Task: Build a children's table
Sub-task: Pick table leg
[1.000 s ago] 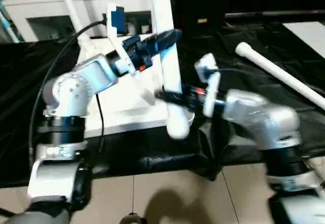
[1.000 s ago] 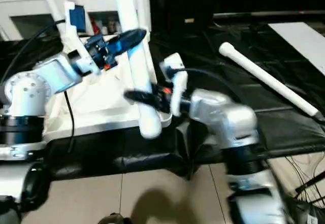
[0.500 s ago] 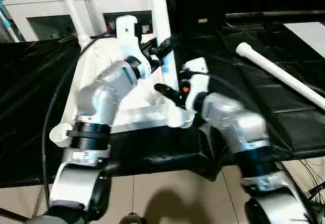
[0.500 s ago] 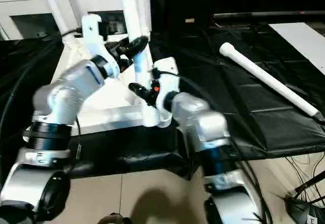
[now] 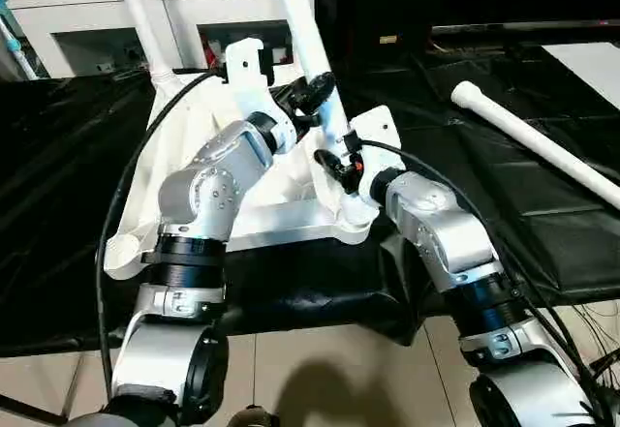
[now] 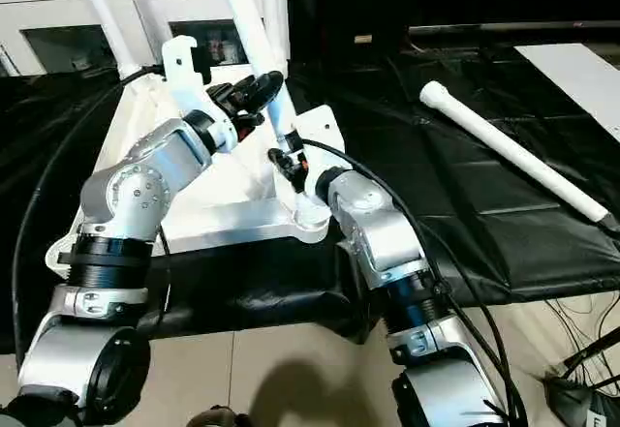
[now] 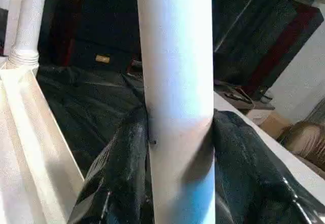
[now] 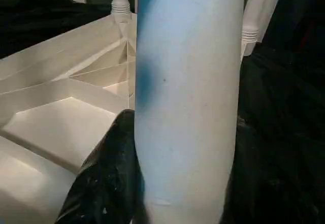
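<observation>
Upside-down tabletop sits left of centre on the black-draped surface, ribbed underside up; one leg already stands in the upper-left corner socket. Left hand is clamped round a second leg mid-frame, fingers partly closed on the tube. Right hand grips that leg lower, just above the near-right socket. Spare leg lies loose at right. Looks like light, stiff, smooth plastic, so probably slippery: hold low near the socket end, steady higher up.
</observation>
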Controlling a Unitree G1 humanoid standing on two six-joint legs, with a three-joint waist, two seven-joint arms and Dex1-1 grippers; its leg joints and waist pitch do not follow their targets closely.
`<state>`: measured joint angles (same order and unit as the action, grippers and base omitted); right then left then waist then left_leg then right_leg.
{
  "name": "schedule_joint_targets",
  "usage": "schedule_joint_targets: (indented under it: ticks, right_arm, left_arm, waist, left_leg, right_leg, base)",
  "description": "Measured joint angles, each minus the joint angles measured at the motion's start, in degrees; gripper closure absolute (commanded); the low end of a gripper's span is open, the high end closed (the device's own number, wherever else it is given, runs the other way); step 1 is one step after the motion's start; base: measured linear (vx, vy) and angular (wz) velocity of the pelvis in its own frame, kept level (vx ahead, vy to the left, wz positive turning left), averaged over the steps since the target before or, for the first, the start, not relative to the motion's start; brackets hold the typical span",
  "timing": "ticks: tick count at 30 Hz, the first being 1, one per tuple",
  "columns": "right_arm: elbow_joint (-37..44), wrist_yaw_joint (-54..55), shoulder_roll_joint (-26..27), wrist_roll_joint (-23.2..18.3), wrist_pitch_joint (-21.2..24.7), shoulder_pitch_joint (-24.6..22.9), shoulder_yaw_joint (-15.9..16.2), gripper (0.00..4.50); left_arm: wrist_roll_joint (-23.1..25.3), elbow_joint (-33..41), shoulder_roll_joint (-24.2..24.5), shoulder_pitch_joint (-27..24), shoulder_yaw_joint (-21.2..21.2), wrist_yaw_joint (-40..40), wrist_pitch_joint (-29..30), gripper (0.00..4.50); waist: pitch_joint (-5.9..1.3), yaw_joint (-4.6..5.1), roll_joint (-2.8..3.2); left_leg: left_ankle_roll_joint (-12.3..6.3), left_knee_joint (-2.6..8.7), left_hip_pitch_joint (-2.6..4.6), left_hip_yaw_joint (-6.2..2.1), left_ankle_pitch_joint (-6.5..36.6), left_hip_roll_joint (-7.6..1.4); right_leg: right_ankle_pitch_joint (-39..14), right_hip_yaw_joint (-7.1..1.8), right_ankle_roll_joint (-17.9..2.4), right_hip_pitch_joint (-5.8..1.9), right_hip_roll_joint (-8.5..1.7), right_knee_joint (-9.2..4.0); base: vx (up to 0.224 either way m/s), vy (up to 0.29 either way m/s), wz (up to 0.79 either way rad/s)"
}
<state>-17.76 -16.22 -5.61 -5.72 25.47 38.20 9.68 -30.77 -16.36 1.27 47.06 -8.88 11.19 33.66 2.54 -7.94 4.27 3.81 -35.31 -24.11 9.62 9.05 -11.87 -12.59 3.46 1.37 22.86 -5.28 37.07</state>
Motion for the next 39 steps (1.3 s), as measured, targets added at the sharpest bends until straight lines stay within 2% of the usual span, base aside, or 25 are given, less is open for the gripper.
schedule_joint_targets:
  ticks: [1, 2, 5, 7, 9, 15, 17, 25, 30, 31, 36, 39]
  right_arm:
    - [-0.2, 0.0, 0.0, 0.4, -0.4, 0.0, 0.1, 2.68]
    - [-0.3, 0.0, 0.0, 0.7, -0.7, 0.0, 0.2, 2.68]
    - [-0.4, -0.2, 0.0, 1.1, -1.6, 0.0, 0.3, 2.68]
    - [-0.4, -0.2, 0.3, 1.1, -2.5, 0.1, 0.3, 2.68]
    - [-0.4, -0.4, 0.4, 1.1, -2.6, 0.1, 0.3, 2.68]
    - [-0.4, -0.5, 0.4, 1.9, -3.5, 0.1, 0.3, 2.68]
    - [-0.5, -0.5, 0.5, 2.0, -3.6, 0.1, 0.3, 2.68]
    - [-0.9, -0.8, 0.6, 2.9, -3.8, 0.2, 0.8, 2.68]
    - [-1.5, -1.3, 0.5, 3.6, -5.8, 0.4, 0.9, 2.68]
    - [-1.8, -1.8, 0.4, 3.6, -6.5, 0.5, 0.9, 2.12]
    - [-0.8, -6.0, 0.1, -0.1, -7.6, 0.7, -1.1, 1.82]
    - [1.2, -11.4, -1.0, -6.7, -1.2, 1.4, -4.6, 1.6]
  left_arm:
    - [-0.4, -0.1, -0.1, 0.0, -0.3, 0.3, 0.3, 2.7]
    - [-1.0, -0.2, -0.1, 0.0, -0.8, 0.6, 0.7, 2.19]
    - [-3.2, -0.3, -0.6, -0.1, -2.2, 1.0, 2.6, 2.01]
    - [-3.0, -1.0, -1.0, -0.3, -1.8, 0.8, 2.5, 1.71]
    - [-2.6, -1.7, -1.2, -0.3, -1.4, 0.5, 2.4, 1.6]
    - [-2.1, -2.2, -1.5, -0.3, -1.7, 0.4, 2.1, 1.6]
    - [-2.1, -2.2, -1.7, -0.3, -2.0, -0.2, 2.1, 1.89]
    - [-3.2, -2.5, -1.7, -0.3, -2.7, 0.2, 2.0, 2.53]
    - [-3.3, -2.5, -1.7, -0.3, -3.6, 1.0, 2.0, 2.66]
    - [-3.3, -2.5, -1.7, -0.3, -3.7, 1.2, 1.9, 2.67]
    - [-3.6, -2.4, 1.2, -0.3, -2.8, 6.2, 1.9, 2.68]
    - [-4.5, -1.3, 4.7, -0.3, -0.6, 12.0, 4.0, 2.68]
  waist:
    - [0.01, 0.01, 0.02]
    - [0.01, 0.01, 0.02]
    - [0.01, -0.06, 0.02]
    - [0.01, -0.08, 0.01]
    - [0.01, 0.0, 0.02]
    - [0.01, 0.11, 0.03]
    - [0.01, 0.1, 0.03]
    - [0.01, 0.09, 0.04]
    - [0.02, 0.11, 0.04]
    - [0.02, 0.11, 0.04]
    - [0.02, 0.2, 0.04]
    - [0.02, 0.11, 0.03]
  left_leg:
    - [0.0, 0.0, 0.0, 0.0, 0.0, 0.0]
    - [0.0, 0.0, 0.0, 0.0, 0.0, 0.0]
    - [0.0, 0.0, 0.0, 0.0, 0.0, 0.01]
    - [-0.01, 0.0, 0.0, 0.0, 0.0, 0.01]
    - [-0.01, 0.0, 0.0, -0.02, 0.0, 0.0]
    - [-0.01, 0.0, 0.01, -0.05, 0.0, 0.0]
    - [-0.01, 0.0, 0.01, -0.05, 0.0, 0.0]
    - [-0.01, 0.0, 0.01, -0.06, 0.0, 0.0]
    - [-0.01, 0.0, 0.01, -0.05, 0.0, 0.0]
    - [-0.01, 0.0, 0.01, -0.05, 0.0, 0.0]
    - [-0.01, 0.02, 0.01, -0.06, 0.0, -0.01]
    - [-0.03, 0.02, 0.0, -0.04, 0.0, 0.0]
  right_leg:
    - [0.0, 0.0, 0.0, 0.0, 0.0, 0.0]
    - [0.0, 0.0, 0.0, 0.0, 0.0, 0.0]
    - [0.0, 0.0, 0.0, -0.01, 0.0, -0.01]
    - [0.0, 0.0, 0.0, -0.02, 0.0, -0.01]
    - [0.0, 0.0, 0.0, -0.01, 0.0, -0.01]
    - [0.0, 0.0, 0.0, -0.01, 0.0, -0.01]
    - [0.0, 0.0, 0.0, -0.01, 0.0, -0.01]
    - [0.0, 0.0, 0.0, -0.01, 0.0, -0.02]
    - [0.0, 0.0, 0.0, -0.01, 0.0, -0.02]
    - [0.0, 0.0, 0.0, -0.01, 0.0, -0.02]
    - [0.0, 0.0, 0.0, 0.0, 0.01, -0.02]
    - [0.0, 0.0, 0.0, -0.01, 0.0, -0.03]
  base:
    - [0.0, 0.0, 0.0]
    - [0.0, 0.0, 0.0]
    - [0.0, 0.0, 0.0]
    - [0.0, 0.0, 0.0]
    - [0.0, 0.0, 0.0]
    - [0.0, 0.0, 0.0]
    - [0.0, 0.0, 0.0]
    - [0.0, 0.0, 0.0]
    - [0.0, 0.0, 0.0]
    - [0.0, 0.0, 0.0]
    - [0.0, 0.0, 0.0]
    - [0.0, 0.0, 0.0]
